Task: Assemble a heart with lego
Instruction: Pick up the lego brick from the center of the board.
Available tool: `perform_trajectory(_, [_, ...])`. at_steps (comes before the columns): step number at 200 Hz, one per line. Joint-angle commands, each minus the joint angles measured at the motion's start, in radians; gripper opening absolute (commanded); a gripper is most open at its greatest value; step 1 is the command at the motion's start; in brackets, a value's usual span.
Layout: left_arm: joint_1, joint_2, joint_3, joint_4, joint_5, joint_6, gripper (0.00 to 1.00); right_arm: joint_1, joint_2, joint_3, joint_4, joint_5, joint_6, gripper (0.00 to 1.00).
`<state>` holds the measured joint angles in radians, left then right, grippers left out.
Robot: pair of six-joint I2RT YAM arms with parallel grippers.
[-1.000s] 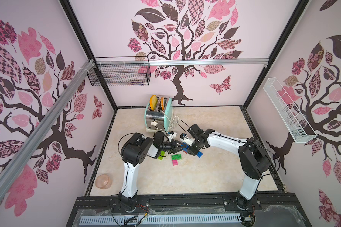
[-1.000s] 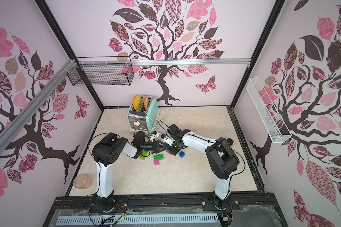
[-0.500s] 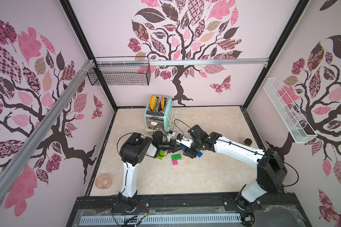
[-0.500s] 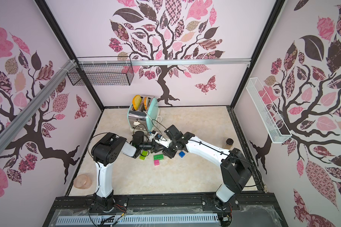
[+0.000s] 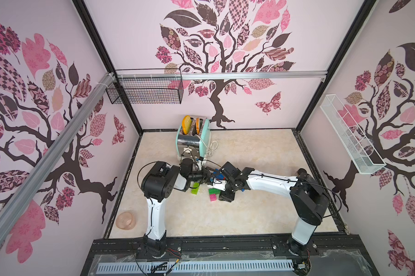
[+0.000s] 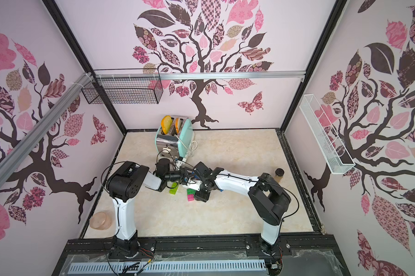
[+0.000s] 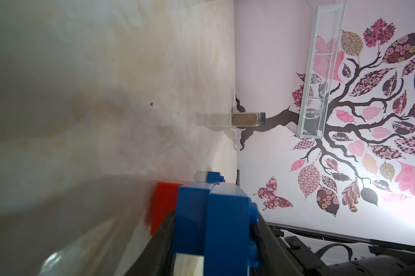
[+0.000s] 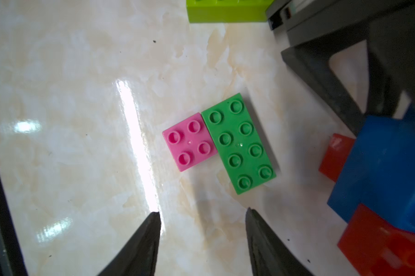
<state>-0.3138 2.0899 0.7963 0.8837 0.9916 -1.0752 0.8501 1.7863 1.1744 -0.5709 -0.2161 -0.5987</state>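
Fingers (image 8: 142,241) of the right gripper (image 8: 202,215) stand apart, empty; pink brick (image 8: 189,142) and green brick (image 8: 239,143) lie touching just ahead. Closing off-centre could nudge both, while the left gripper (image 7: 213,243) clamps the blue-red cluster (image 7: 225,210).

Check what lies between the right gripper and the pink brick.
Only bare table between right gripper and pink brick, in the right wrist view.
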Motion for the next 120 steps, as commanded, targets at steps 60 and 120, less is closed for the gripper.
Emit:
perform_trajectory(60, [0.011,-0.002,-0.019,-0.025,-0.037,0.004,0.37,0.009,0.098,0.105,0.077,0.088,-0.137,0.63])
perform_trajectory(120, [0.012,0.001,-0.019,-0.021,-0.033,-0.001,0.37,0.004,0.173,0.159,0.032,0.059,-0.168,0.64])
